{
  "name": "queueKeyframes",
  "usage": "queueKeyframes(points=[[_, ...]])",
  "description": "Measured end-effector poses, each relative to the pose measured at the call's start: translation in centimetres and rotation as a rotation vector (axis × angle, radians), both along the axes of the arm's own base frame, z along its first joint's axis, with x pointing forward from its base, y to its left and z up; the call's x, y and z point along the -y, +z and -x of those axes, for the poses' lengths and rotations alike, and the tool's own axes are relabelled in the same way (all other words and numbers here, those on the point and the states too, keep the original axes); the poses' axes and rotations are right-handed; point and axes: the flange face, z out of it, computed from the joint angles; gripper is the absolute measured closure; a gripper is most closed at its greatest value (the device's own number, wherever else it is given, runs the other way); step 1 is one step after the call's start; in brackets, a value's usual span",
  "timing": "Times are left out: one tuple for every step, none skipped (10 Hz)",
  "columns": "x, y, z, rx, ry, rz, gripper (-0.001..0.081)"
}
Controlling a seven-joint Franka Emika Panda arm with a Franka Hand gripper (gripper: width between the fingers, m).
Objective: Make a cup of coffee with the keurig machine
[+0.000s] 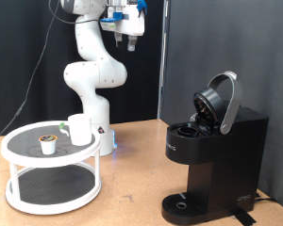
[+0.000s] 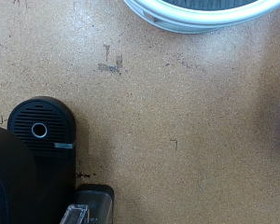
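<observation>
Hanging high near the exterior view's top, the claw is seen far above the counter, and nothing is held in it. It is small there, but its fingers can be made out, and they are apart; they are not shown in the wrist view.

The keurig machine is placed on the counter at the exterior view's right. Its domed lid is tipped up and back, so the top is left open. Its round drip tray is seen at the bottom front, with nothing standing on it.

The cup is set upright on the top shelf of a white round stand at the exterior view's left, well apart from the machine. A small brown-topped pod is placed just beside the cup on the same shelf.

In the wrist view, the brown counter is looked down on, with the black machine at one corner and a bit of the stand's white rim at an edge.
</observation>
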Motion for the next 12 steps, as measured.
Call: queueKeyframes(points=[[0.2,0.0,0.0,0.000,0.008,-0.003,0.0072],[1.0,0.1,0.0,0.006,0.016,-0.014,0.0072],[2.4,0.2,0.0,0.014,0.021,-0.034,0.0072],[4.2,0.3,0.1,0.020,0.017,-0.047,0.0072],[5.9,0.3,0.4,0.021,0.001,-0.051,0.0072],[7.6,0.2,0.7,0.013,-0.018,-0.047,0.0072],[9.3,0.1,0.9,0.008,-0.040,-0.042,0.0072],[10.0,0.0,0.9,0.004,-0.051,-0.045,0.0072],[9.9,-0.1,0.9,0.004,-0.049,-0.044,0.0072],[9.9,-0.1,0.9,0.002,-0.049,-0.044,0.0072],[10.2,-0.3,0.9,0.005,-0.060,-0.045,0.0072],[11.0,-0.4,1.0,0.014,-0.084,-0.046,0.0072]])
